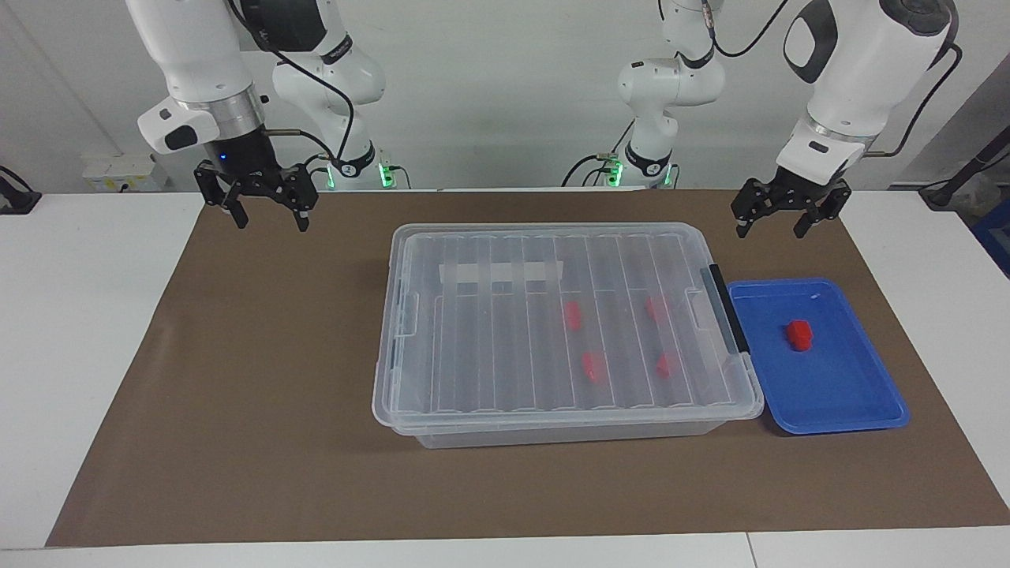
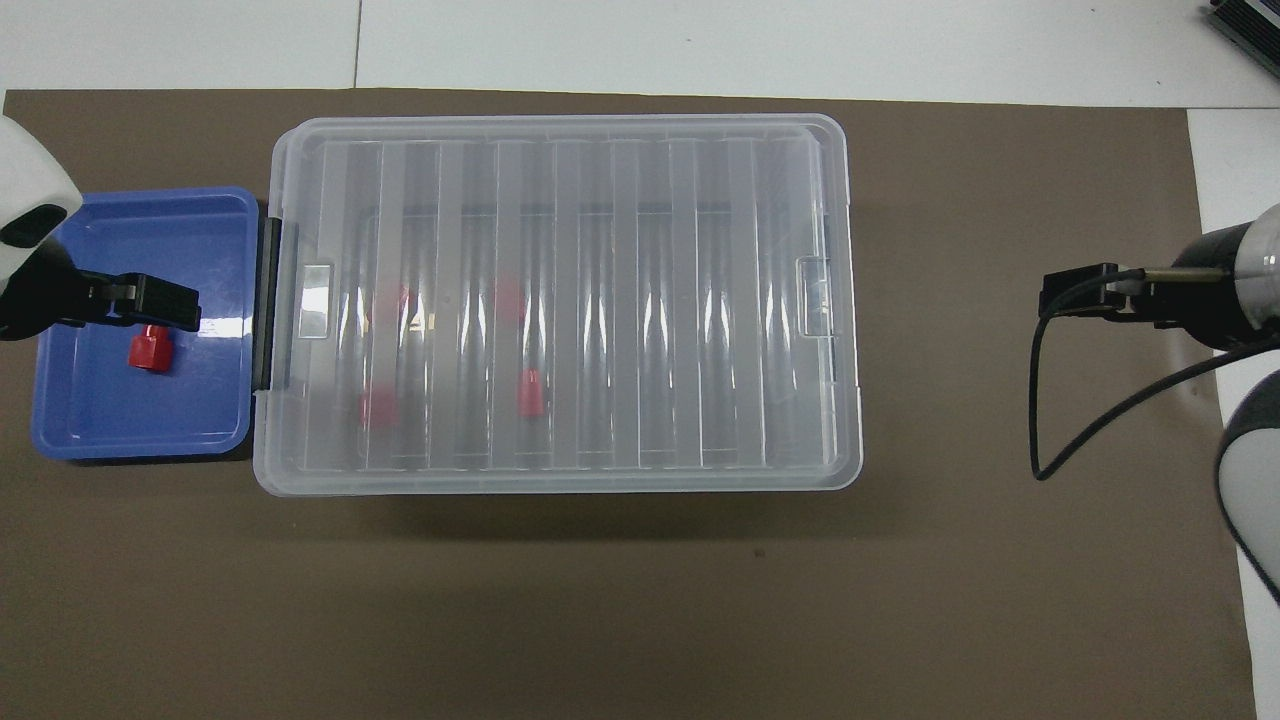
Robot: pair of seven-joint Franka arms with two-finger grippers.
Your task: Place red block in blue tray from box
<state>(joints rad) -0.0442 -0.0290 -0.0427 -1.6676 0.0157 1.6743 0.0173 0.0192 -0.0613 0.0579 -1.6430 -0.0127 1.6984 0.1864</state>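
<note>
The clear box (image 1: 473,347) stands mid-table with its ribbed lid shut; it also shows in the overhead view (image 2: 650,300). Several red blocks show through the lid, such as one (image 1: 573,315) and another (image 1: 592,367). The blue tray (image 1: 828,379) sits beside the box's black handle (image 1: 727,309) and holds one red block (image 1: 798,334), also seen from above (image 2: 150,351). My left gripper (image 1: 769,229) is open and empty, up in the air over the tray (image 2: 130,410). My right gripper (image 1: 271,223) is open and empty, raised over the mat at the right arm's end.
A brown mat (image 1: 260,379) covers the table under the box and tray. White table surface (image 1: 79,315) borders it. A black cable (image 2: 1040,400) hangs from the right wrist.
</note>
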